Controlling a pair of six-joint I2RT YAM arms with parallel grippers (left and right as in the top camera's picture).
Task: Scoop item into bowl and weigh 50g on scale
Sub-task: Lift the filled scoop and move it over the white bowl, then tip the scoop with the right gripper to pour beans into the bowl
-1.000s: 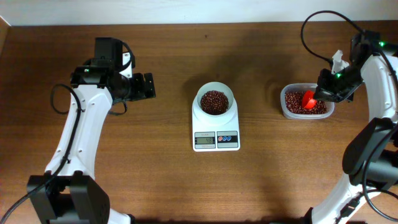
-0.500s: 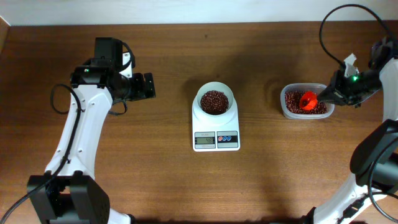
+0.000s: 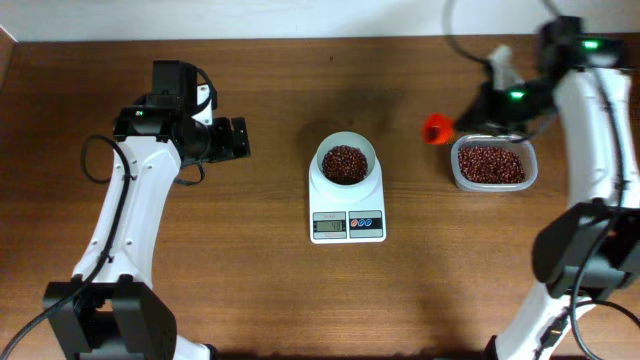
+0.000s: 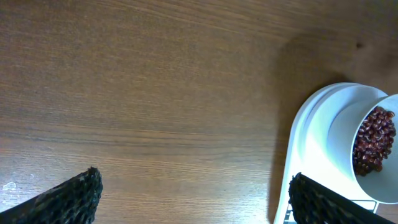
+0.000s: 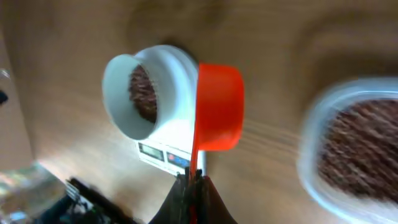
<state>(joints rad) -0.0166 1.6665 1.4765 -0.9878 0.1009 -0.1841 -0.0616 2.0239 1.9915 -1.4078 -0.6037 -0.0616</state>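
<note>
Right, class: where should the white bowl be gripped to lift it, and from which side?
Probably pinch the bowl by its rim from above, on the side facing the open left hand: the round walls look too wide to span, and the beans sit below the rim.

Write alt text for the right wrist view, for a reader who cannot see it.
An orange scoop, held in shut jaws, hangs between a white bowl of beans on a scale and a blurred tub of beans.
</note>
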